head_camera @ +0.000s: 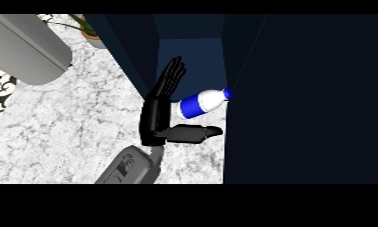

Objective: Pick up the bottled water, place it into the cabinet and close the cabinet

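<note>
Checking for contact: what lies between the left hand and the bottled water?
Nothing; head view shows the open left hand right beside the bottled water, contact unclear.

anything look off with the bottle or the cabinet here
The bottled water lies tipped on its side at the mouth of the open cabinet, cap pointing right, not upright. The left hand is open beside it, not holding it.

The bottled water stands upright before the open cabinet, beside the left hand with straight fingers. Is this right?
No. In the head view the bottled water lies on its side, blue cap pointing right; it does not stand upright. It is before the open cabinet, beside the left hand with straight fingers.
</note>
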`<move>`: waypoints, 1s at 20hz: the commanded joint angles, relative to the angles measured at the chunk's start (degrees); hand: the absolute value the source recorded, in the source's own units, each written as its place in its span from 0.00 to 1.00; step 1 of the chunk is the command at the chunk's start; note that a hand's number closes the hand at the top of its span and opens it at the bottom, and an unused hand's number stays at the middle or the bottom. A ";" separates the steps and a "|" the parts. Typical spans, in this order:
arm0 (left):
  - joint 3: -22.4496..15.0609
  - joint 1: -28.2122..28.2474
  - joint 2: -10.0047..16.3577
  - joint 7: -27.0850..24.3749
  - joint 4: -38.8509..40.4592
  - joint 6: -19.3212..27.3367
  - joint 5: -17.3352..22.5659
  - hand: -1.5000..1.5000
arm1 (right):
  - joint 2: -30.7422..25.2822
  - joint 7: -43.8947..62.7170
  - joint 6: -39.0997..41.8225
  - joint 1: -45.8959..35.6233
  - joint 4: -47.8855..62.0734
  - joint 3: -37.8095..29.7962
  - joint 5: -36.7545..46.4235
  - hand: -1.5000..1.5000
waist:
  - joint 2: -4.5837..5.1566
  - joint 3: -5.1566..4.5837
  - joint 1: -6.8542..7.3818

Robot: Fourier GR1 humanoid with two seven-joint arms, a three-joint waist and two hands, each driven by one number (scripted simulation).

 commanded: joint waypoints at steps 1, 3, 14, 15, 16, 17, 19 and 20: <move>-2.34 5.04 -0.51 -0.97 -5.68 -1.99 0.09 0.00 | 1.68 4.36 -2.16 3.71 -10.84 -1.26 -2.39 0.00 | -0.17 0.07 1.34; -8.34 7.56 -0.58 -2.14 -8.03 1.79 1.23 0.00 | 3.47 3.59 -2.51 1.64 -9.22 0.94 1.02 0.00 | -0.14 0.08 1.35; -7.15 21.73 13.10 -1.20 -20.96 -11.20 2.38 1.00 | -0.52 5.27 5.67 6.51 -13.05 1.90 1.73 1.00 | -0.44 0.06 1.43; -8.75 24.32 12.93 -3.29 -20.86 -11.52 1.43 1.00 | -0.89 6.23 3.94 3.05 -11.03 1.71 1.12 1.00 | -0.19 0.07 1.96; -4.91 23.19 15.06 -4.37 -19.16 -14.92 3.71 1.00 | -0.06 2.37 9.10 6.06 -9.02 -0.01 2.17 1.00 | -0.28 0.08 1.09; -7.27 24.29 14.81 -0.96 -23.90 -11.62 1.81 1.00 | 1.00 4.00 7.67 6.85 -11.34 1.91 2.91 1.00 | -0.30 0.10 1.35; -3.26 24.87 18.33 -2.68 -22.71 -15.71 4.85 1.00 | -2.67 5.91 8.20 4.63 -11.90 3.04 4.65 1.00 | -0.16 -0.01 1.89; -2.56 25.37 19.33 -1.84 -24.72 -15.48 5.12 1.00 | -3.26 5.60 11.02 5.98 -11.30 4.29 5.31 1.00 | -0.31 0.02 1.68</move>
